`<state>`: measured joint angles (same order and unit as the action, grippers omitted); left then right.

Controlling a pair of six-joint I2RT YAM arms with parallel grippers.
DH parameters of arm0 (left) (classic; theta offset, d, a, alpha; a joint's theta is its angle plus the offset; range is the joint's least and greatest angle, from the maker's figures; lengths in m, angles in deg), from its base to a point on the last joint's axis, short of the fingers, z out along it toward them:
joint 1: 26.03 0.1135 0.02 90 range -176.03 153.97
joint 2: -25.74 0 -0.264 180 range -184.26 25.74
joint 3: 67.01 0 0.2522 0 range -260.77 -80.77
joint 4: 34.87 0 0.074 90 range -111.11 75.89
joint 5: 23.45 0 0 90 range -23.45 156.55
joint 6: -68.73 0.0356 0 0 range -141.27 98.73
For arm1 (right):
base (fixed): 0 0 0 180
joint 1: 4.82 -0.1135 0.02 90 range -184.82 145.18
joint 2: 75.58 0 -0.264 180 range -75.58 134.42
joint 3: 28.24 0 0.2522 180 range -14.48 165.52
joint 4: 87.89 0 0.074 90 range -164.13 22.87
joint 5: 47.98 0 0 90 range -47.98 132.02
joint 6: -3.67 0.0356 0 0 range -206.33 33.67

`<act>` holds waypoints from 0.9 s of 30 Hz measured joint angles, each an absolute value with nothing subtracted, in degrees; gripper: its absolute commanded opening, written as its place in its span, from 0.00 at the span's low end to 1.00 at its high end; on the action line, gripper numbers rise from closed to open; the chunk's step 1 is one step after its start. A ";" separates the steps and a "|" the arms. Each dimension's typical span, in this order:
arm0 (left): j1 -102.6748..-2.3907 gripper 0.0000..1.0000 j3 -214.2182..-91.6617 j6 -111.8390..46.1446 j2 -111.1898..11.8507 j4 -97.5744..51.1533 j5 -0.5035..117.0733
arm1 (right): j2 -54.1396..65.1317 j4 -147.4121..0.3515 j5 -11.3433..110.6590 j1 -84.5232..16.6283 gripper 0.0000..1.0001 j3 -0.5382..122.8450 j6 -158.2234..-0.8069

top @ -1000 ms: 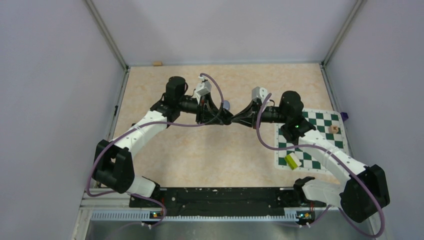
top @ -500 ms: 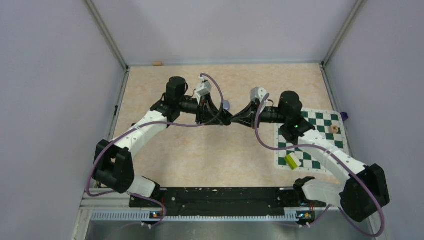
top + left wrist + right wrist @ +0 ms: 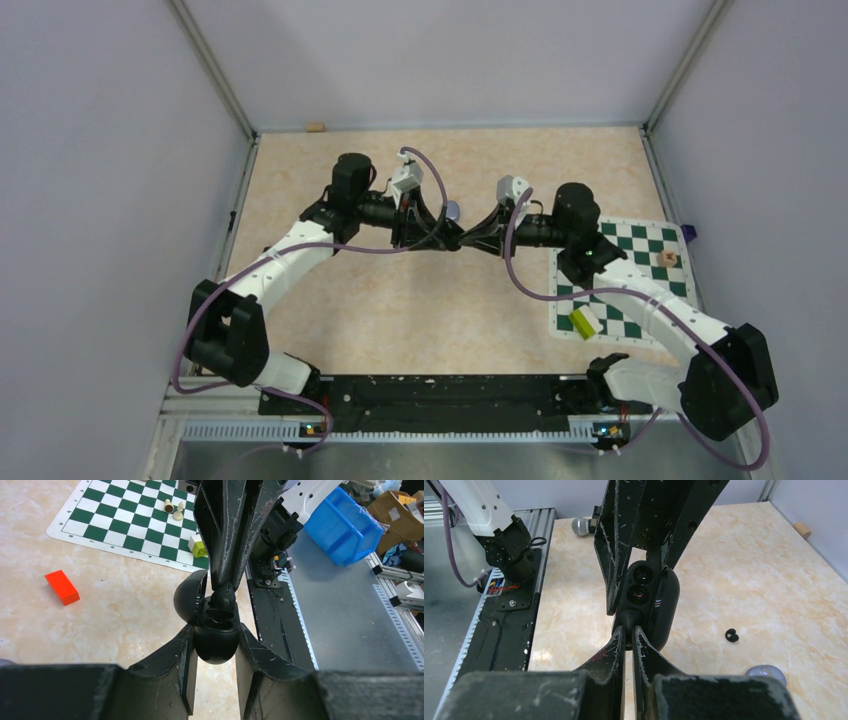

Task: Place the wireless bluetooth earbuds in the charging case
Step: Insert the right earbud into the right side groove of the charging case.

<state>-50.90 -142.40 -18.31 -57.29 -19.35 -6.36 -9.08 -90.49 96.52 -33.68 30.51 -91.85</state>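
Observation:
My left gripper [image 3: 216, 630] is shut on the body of a black charging case [image 3: 216, 645], held in the air with its lid [image 3: 190, 597] swung open. In the right wrist view the case [image 3: 664, 610] shows two sockets facing the camera. My right gripper [image 3: 629, 629] comes at it head-on and is shut on a tiny black earbud [image 3: 629, 617], which touches the case's open face; the earbud also shows in the left wrist view [image 3: 223, 597]. A second black earbud [image 3: 732, 635] lies on the table. The grippers meet at mid-table, left [image 3: 452, 240] and right [image 3: 468, 240]. I see no lilac buds.
A red block [image 3: 62, 587] lies on the table. A green chessboard mat [image 3: 640, 240] at the right holds a yellow-green block [image 3: 585, 321] and a wooden piece [image 3: 667, 258]. A lilac rounded object [image 3: 764, 671] sits near the loose earbud. A cork [image 3: 315, 127] lies by the back wall.
My right arm has edged left, bringing its gripper closer against the case. The left arm has stayed still.

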 measured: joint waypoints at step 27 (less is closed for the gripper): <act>-51.05 0.00 -142.62 -18.24 -57.27 -19.43 -6.31 | -13.59 -87.62 97.35 -33.86 0.31 31.43 -91.54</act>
